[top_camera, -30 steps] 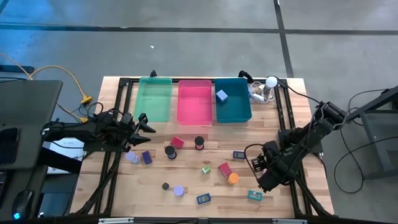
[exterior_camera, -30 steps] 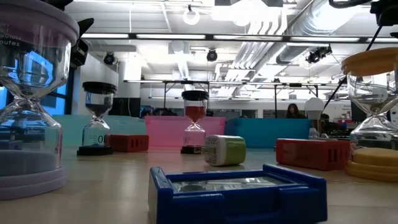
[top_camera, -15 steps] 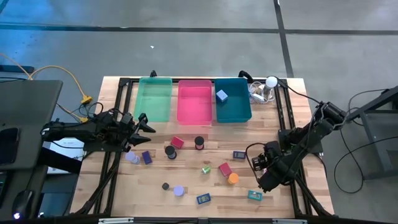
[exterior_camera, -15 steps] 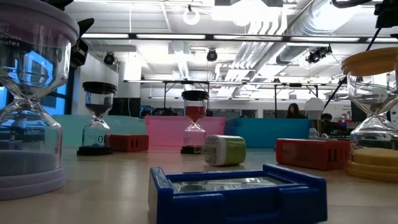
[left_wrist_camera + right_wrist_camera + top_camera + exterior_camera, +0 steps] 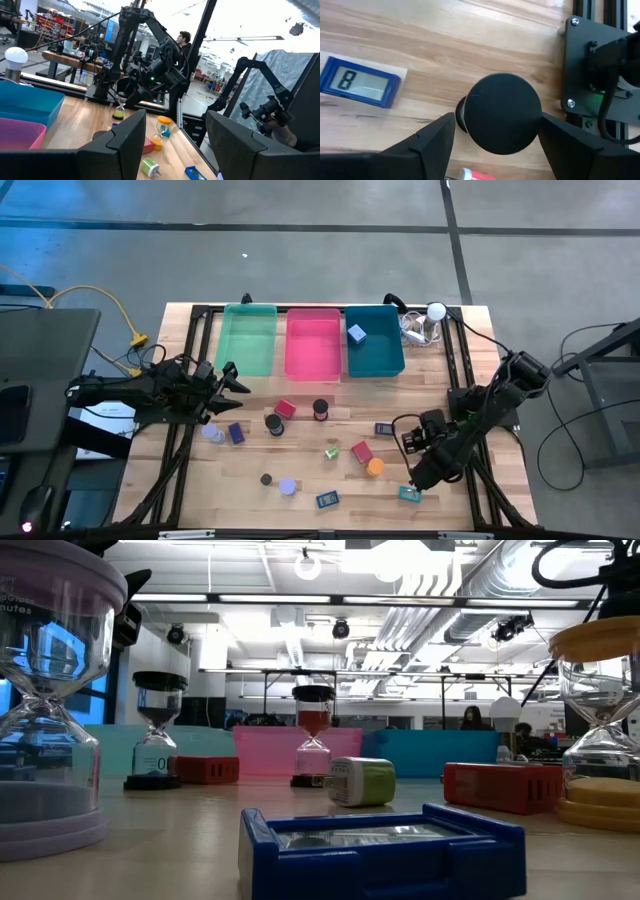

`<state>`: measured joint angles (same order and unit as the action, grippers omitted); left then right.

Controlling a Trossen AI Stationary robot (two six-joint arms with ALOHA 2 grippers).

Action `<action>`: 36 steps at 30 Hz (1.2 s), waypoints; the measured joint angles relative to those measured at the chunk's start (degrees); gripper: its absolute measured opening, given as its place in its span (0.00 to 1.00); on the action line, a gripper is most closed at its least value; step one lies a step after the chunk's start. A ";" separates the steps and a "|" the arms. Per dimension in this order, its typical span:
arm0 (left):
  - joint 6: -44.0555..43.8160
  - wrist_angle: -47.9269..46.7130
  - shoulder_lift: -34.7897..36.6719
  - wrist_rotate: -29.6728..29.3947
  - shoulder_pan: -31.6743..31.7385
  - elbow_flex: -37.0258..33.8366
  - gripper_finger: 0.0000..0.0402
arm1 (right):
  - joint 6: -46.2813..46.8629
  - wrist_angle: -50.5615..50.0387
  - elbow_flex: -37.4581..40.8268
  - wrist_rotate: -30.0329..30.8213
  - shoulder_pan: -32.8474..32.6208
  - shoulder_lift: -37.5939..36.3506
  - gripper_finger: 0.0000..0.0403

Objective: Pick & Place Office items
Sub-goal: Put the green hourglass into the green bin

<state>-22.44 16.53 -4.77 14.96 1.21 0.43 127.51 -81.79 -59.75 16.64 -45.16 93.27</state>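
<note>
1. Left tool (image 5: 228, 380) – hangs at 9 o'clock on the desk (image 5: 240, 470), just off the front corner of the green bin (image 5: 248, 340). Fingers spread, nothing between them. Looks parked.
2. Bins in a row at 12 o'clock: the green bin and the pink bin (image 5: 313, 345) show nothing inside. The teal bin (image 5: 375, 352) holds one light blue block (image 5: 356, 333) – the only piece visibly placed.
3. Left on the desk, centre band from 9 towards 3 o'clock:
   - lavender disc (image 5: 211, 433)
   - purple block (image 5: 236, 433)
   - black disc (image 5: 272, 423)
   - red block (image 5: 286, 409)
   - green block (image 5: 331, 451)
   - orange disc (image 5: 375, 467)
   - teal block (image 5: 408, 493)
   - a few more among them
4. Right tool (image 5: 413, 477) – at about 4 o'clock, low over the desk. In its wrist view the fingers stand apart, one on each side of a black round-topped piece (image 5: 502, 112). No clear pinch is visible.
5. Judgement: early in the task. One piece is binned and roughly a dozen remain. The step in hand is most likely the grasp of that black piece.
</note>
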 joint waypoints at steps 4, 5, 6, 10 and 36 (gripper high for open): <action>-0.02 0.00 0.01 0.00 0.00 0.00 0.50 | -0.12 -0.15 0.00 3.03 0.35 0.00 0.66; -0.02 -0.01 0.02 0.00 0.00 0.00 0.50 | -0.16 -0.18 0.00 3.08 0.39 0.00 0.66; -0.05 -0.01 0.00 0.00 0.00 0.00 0.50 | -0.16 -0.09 0.00 2.74 0.62 0.00 0.66; -0.11 -0.01 0.02 0.09 -0.02 0.00 0.50 | -0.22 -0.07 0.00 2.35 0.65 0.00 0.66; -0.11 -0.01 0.00 0.09 -0.02 0.00 0.50 | 0.17 7.29 8.26 4.54 1.06 -0.04 0.53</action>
<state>-22.55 16.51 -4.77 15.05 1.19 0.43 127.68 -74.50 -51.48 21.17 -44.10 93.23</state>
